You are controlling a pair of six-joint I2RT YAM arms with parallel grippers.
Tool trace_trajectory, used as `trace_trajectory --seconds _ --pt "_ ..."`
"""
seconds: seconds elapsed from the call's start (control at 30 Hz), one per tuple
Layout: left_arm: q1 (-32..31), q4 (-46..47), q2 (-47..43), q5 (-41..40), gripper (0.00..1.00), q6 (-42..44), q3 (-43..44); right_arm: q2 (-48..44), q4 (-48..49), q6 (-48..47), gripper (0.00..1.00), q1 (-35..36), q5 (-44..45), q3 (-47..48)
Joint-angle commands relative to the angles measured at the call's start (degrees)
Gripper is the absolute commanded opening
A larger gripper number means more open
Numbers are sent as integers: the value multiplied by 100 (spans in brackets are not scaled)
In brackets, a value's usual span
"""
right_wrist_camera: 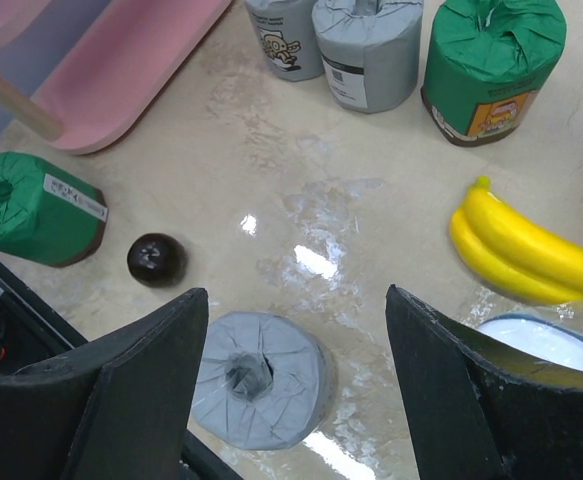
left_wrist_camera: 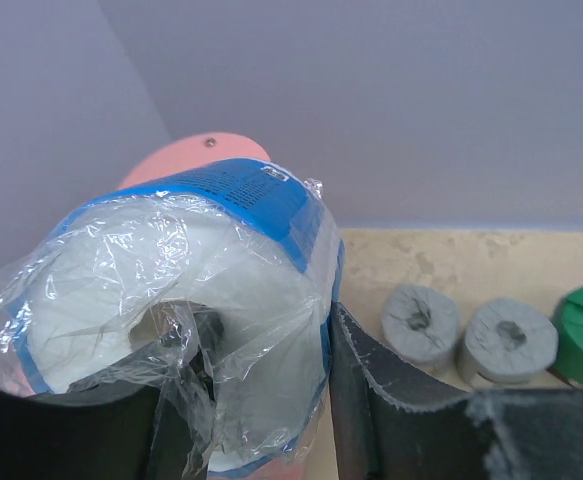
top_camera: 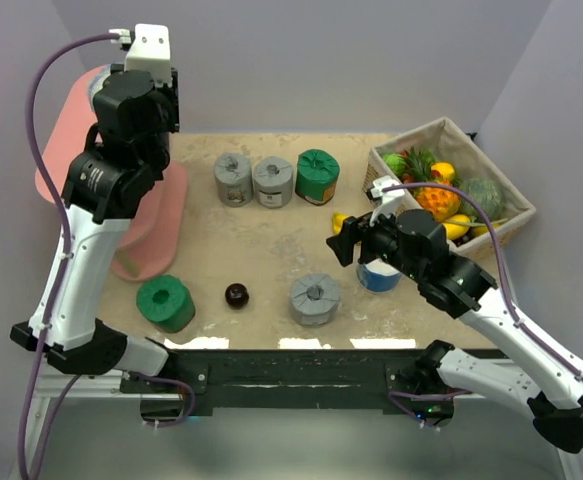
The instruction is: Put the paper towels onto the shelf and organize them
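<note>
My left gripper (left_wrist_camera: 241, 420) is shut on a white-and-blue paper towel roll (left_wrist_camera: 191, 290) in crinkled clear wrap and holds it high beside the top pink board of the shelf (left_wrist_camera: 186, 160). In the top view that gripper (top_camera: 113, 88) is over the shelf (top_camera: 59, 135) at the far left. My right gripper (right_wrist_camera: 296, 300) is open and empty, hovering above and to the right of a grey roll (right_wrist_camera: 261, 380) at the table's front (top_camera: 315, 298). Two grey rolls (top_camera: 233, 178) (top_camera: 273, 181) and a green roll (top_camera: 317, 176) stand in a row at the back. Another green roll (top_camera: 166, 302) stands front left. A second white-and-blue roll (top_camera: 376, 275) sits partly under the right arm.
A small dark ball (top_camera: 237, 295) lies between the front green roll and the front grey roll. A wicker fruit basket (top_camera: 491, 175) stands at the back right. A banana (right_wrist_camera: 526, 250) lies on the table beside it. The shelf's lower pink board (top_camera: 161, 225) reaches onto the table.
</note>
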Motion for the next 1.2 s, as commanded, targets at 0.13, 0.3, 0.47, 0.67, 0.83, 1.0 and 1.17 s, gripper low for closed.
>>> trace_trajectory --seconds 0.13,0.3,0.47,0.67,0.83,1.0,1.17 --pt "1130 803 795 123 27 677 807 -172 -176 -6 76 -3 -25 323" --pt "1289 1102 1041 246 27 827 877 -251 -202 -15 76 -3 37 271" --pt "1597 1208 1357 396 28 880 1061 -251 -184 -32 76 -3 -7 261" --pt "1676 1270 1516 343 29 950 1176 -295 -202 -138 77 -3 116 253" --pt "1685 1349 1516 264 29 1046 1158 -304 -176 -173 77 -3 177 200" --pt "1676 1024 1376 788 29 705 1307 -251 -106 -147 77 -11 98 200" --pt "1431 664 972 1616 30 300 1255 -198 -79 -138 77 -3 98 209"
